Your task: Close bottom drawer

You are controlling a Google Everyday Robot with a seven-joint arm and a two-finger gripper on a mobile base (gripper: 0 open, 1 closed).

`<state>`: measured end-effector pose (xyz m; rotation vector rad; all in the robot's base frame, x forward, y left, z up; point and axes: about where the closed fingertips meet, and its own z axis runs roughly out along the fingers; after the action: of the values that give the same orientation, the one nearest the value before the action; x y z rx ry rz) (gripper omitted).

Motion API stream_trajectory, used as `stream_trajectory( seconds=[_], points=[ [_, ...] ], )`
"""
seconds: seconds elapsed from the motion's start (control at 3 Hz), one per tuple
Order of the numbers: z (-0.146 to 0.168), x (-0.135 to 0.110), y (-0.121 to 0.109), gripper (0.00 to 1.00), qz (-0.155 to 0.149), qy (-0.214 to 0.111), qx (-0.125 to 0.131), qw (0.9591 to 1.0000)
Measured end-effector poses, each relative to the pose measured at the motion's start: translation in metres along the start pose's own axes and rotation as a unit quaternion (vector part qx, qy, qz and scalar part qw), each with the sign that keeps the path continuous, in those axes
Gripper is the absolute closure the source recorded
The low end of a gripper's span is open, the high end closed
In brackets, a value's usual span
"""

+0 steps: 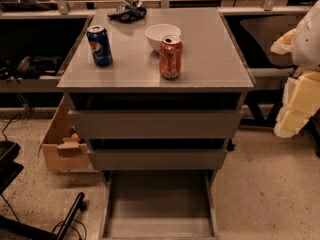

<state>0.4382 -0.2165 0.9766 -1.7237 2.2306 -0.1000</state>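
The bottom drawer (159,204) of the grey cabinet is pulled far out toward the camera. I look down into its shallow tray, which holds nothing. Its flat front runs along the lower edge of the view. Above it, the middle drawer front (157,159) and the top drawer front (155,124) each stand slightly out, with dark gaps over them. My arm and gripper (296,104), white and pale yellow, hang at the right edge of the view. They are beside the cabinet, higher than its top, and touch nothing.
On the cabinet top (210,59) stand a blue Pepsi can (99,45), an orange can (170,57), a white bowl (161,34) and a black bundle (127,11). A cardboard box (62,146) sits on the floor at left. Black gear and cables (30,219) lie at bottom left.
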Motion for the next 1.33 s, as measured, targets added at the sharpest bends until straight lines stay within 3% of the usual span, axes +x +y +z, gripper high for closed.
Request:
stream_trajectory(
  seconds=[0.33,0.67,1.33],
  points=[
    [0.0,0.0,0.0,0.0,0.0,0.0,0.0,1.0],
    [0.026,0.002,0.008,0.0,0.005,0.003,-0.017,0.9998],
    [0.18,0.017,0.059,0.0,0.012,0.03,-0.065,0.9974]
  ],
)
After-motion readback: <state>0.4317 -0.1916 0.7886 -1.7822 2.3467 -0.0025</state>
